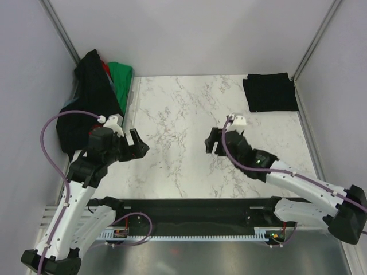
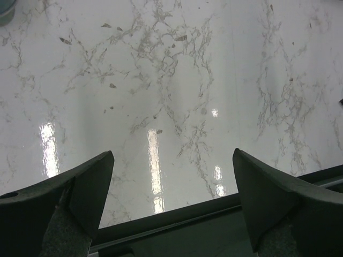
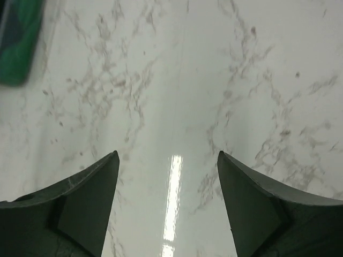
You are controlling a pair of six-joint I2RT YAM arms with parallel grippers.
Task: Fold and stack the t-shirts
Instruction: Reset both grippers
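On a white marble-patterned table (image 1: 178, 114) walled in by pale panels, two robot arms reach in from the near edge. Seen from above, a black t-shirt (image 1: 270, 91), folded into a neat rectangle, lies flat in the far right corner, well apart from both arms. In the far left corner sits a loose pile of t-shirts (image 1: 86, 109). A large black one is draped over the top and hangs down the table's left side. A bright green t-shirt (image 1: 121, 80) shows behind it, along with a thin sliver of what looks like red cloth.

The left gripper (image 1: 139, 143) hovers over the left part of the table, just beside the pile's near edge and pointing toward the centre. Its wrist camera shows the two dark fingers spread wide, with only bare marble and the table's dark near edge between them. It grips nothing.

The right gripper (image 1: 210, 143) hovers right of centre and faces the left one across a stretch of bare table. Its jaws also stand well apart and are empty, with glossy marble between the fingers. A blurred patch of green cloth sits at the top left corner of the right wrist view.
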